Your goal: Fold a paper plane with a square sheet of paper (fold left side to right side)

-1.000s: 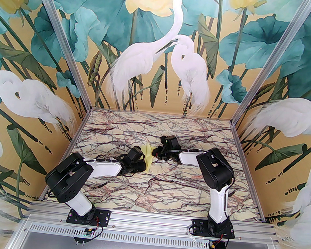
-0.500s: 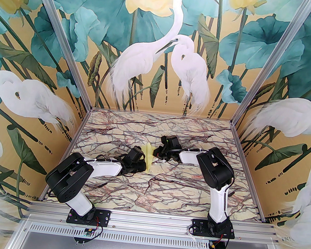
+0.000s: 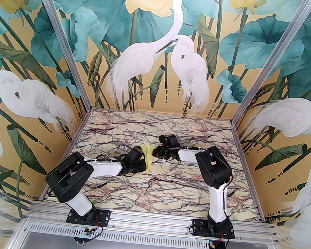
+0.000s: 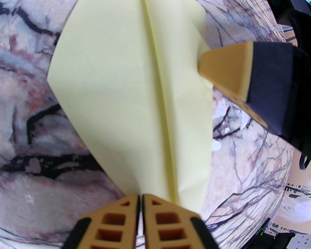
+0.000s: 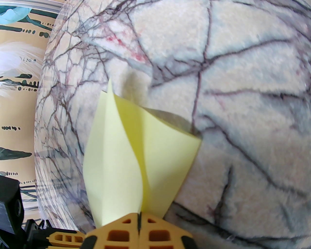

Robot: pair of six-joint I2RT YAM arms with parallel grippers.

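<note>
Paper plane (image 3: 148, 156) sits about mid-way across the marble table (image 3: 164, 194), a pale yellow folded wedge. From above, the left gripper (image 3: 142, 166) meets the plane at its near end and the right gripper (image 3: 156, 152) at its right side, so the claws stand close with little but the plane between them. A careless sweep by either arm could knock one claw into the other. Black cables (image 3: 168, 162) from the right arm trail just right of the plane and could snag. The painted walls (image 3: 37, 95) stand well apart from the plane and nothing else crowds it.

The left wrist view shows the plane (image 4: 136, 97) running away from the claw with its centre ridge uppermost. The left gripper (image 4: 140, 197) is pinched tight on the plane's pointed end, while the right gripper (image 4: 206, 64), closed, bites the plane's right edge. With two nips on so thin a sheet, arms drawing apart would likely tear it or pull it free. A small white patch (image 4: 216, 145) lies just right of the plane, and I cannot tell whether it is a scrap or part of the marble print.

Seen from the right wrist, the plane (image 5: 138, 155) rises bowed from the right gripper (image 5: 139, 216), which is clamped on it, with the flaps lifted off the table. Pressed down like this, I judge the crease could wander off the ridge, or the flaps could spring open again.
</note>
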